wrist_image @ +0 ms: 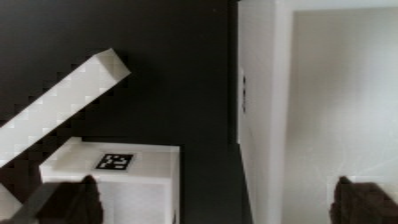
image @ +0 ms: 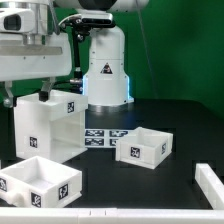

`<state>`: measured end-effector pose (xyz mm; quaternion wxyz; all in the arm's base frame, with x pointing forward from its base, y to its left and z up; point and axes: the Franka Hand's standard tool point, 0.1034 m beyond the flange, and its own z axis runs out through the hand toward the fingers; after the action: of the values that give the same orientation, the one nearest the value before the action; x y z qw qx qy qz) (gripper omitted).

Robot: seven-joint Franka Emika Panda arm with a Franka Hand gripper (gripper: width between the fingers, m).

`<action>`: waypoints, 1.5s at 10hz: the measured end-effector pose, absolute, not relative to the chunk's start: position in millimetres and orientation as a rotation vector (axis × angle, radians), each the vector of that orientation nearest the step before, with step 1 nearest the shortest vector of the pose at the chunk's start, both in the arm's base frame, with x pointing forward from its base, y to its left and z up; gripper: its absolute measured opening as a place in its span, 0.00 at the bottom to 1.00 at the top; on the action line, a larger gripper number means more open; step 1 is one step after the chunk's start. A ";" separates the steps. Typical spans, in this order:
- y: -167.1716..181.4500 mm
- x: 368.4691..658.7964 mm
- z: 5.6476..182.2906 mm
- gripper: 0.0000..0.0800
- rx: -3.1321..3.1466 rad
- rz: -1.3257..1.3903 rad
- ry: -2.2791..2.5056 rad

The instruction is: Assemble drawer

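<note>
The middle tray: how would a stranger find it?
Find the robot base at the back. The flat marker board lies before it, and the middle tray sits at the exterior view's right of that. The other tray lies nearer the camera.

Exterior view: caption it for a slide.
Panda arm above the cube casing, two loose trays and the marker board on a black table.

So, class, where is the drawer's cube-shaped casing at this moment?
In the exterior view the casing stands on that view's left, beside the marker board, with one tray nearer the camera.
</note>
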<state>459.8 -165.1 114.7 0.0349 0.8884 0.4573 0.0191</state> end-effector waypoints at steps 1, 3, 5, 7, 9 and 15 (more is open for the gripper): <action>-162.9 460.1 112.5 0.81 2.732 0.052 1.407; -161.6 460.9 112.7 0.81 2.737 0.053 1.397; -162.0 460.6 112.5 0.51 2.737 0.052 1.397; -162.1 460.4 112.3 0.28 2.738 0.051 1.396; -162.2 460.4 112.2 0.11 2.738 0.051 1.396; -159.1 463.6 125.8 0.04 2.885 0.039 1.180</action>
<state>463.6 -159.1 125.8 0.0120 0.9254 0.3786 0.0124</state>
